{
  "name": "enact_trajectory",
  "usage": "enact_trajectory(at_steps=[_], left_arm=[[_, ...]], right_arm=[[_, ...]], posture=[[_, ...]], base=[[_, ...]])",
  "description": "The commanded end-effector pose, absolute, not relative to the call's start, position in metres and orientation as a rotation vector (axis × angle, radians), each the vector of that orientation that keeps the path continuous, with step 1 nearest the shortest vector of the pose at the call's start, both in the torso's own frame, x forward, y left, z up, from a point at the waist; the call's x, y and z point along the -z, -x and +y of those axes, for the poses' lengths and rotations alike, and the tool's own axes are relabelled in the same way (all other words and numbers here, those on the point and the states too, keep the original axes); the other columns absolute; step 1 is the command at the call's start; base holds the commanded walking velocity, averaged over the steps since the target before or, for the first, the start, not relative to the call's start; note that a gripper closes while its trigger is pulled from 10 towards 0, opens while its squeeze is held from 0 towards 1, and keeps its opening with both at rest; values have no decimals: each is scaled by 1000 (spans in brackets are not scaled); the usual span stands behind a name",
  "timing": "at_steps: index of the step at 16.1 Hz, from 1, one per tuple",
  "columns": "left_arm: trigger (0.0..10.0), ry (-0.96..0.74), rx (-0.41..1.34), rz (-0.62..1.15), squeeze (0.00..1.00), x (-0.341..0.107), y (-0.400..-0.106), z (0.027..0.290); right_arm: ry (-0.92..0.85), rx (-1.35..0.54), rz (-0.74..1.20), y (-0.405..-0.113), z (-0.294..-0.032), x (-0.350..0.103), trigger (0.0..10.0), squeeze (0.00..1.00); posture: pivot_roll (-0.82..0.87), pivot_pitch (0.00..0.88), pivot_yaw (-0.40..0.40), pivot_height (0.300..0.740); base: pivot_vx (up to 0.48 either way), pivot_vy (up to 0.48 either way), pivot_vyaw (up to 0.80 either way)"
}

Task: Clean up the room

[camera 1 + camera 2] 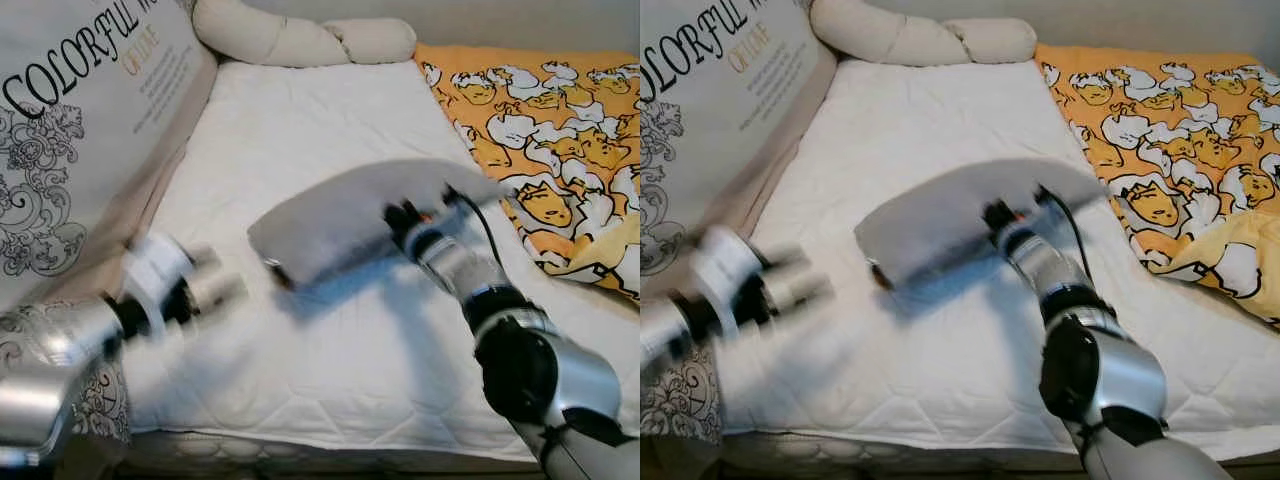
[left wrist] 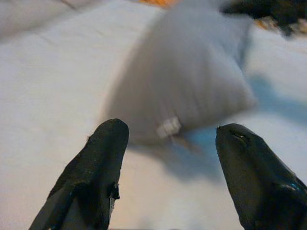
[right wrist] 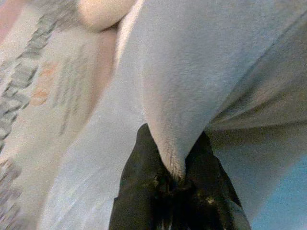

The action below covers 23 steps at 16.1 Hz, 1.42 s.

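We face a bed with a white quilted mattress pad (image 1: 300,130) that fills most of the scene. A long knotted cream bolster (image 1: 300,35) lies along its far edge at twelve o'clock, an orange cartoon-print blanket (image 1: 540,120) is bunched at two o'clock, and a big printed cushion (image 1: 70,130) leans at ten o'clock.

Our right gripper (image 3: 178,178) is clamped on one edge of a grey pillow (image 1: 350,215), pinching a fold of fabric between its fingers. The pillow hangs lifted above the middle of the mattress pad and casts a shadow beneath. We judge that the edge grip keeps it clear of the pad for carrying.

Our left gripper (image 2: 168,167) points at the pillow from about eight o'clock, fingers spread apart and empty; it seems poised to take the free corner with the small tag.

Open room lies ahead toward the bolster; the near edge of the mattress pad runs just below our arms.
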State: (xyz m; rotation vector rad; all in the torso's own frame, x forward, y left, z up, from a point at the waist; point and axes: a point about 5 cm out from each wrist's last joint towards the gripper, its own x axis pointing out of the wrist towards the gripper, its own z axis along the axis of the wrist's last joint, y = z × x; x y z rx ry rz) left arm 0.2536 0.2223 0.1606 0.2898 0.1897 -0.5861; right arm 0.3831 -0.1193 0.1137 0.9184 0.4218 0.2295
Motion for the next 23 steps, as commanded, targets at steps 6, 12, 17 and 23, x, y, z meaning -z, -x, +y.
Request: enact_trajectory(at_steps=[6, 12, 17, 23], left_arm=[[10000, -218, 252, 31, 0, -188, -278, 251], [10000, -172, 211, -4, 0, -192, -285, 253], [10000, -89, 270, 17, 0, -184, -294, 240], [10000, -7, 420, 246, 1000, -129, -331, 207]], right_arm=[[-943, -806, 232, -393, -80, -214, 0, 0], [-790, -869, 516, -342, -134, -121, 0, 0], [-501, -448, 817, -306, -170, -26, 0, 0], [-320, -474, 867, -290, -192, -9, 0, 0]], posture=[[52, 0, -29, 740], [16, 0, 3, 740], [3, 0, 8, 740], [-6, 0, -11, 740]], base=[[0, 0, 0], [0, 0, 0], [0, 0, 0], [0, 0, 0]])
